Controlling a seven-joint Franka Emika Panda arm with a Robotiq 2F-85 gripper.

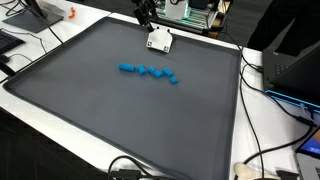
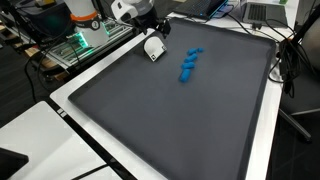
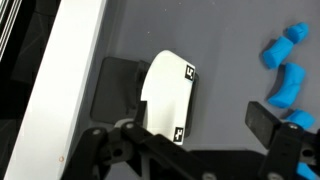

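My claw (image 3: 190, 140) is wide open over a white block (image 3: 168, 95); it looks light, stiff and smooth, so I would pinch its long flat sides; blue pieces (image 3: 285, 70) lie beside

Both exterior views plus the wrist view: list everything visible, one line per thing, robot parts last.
blue pieces: a loose row of several, too small to count exactly, blue, mid-mat toward the far side; also seen in the wrist view.
white block: one, white with small black square markings, on the mat near its far edge, just under the pincer; clear in the wrist view.
mat: one, dark grey, covering most of the table.
table: one, white, showing as a border round the mat.
cables: several, black, along the table's edge.
electronics: some, green-lit, beyond the mat's far edge.
pincer: one, black, open, above the white block and not holding it.
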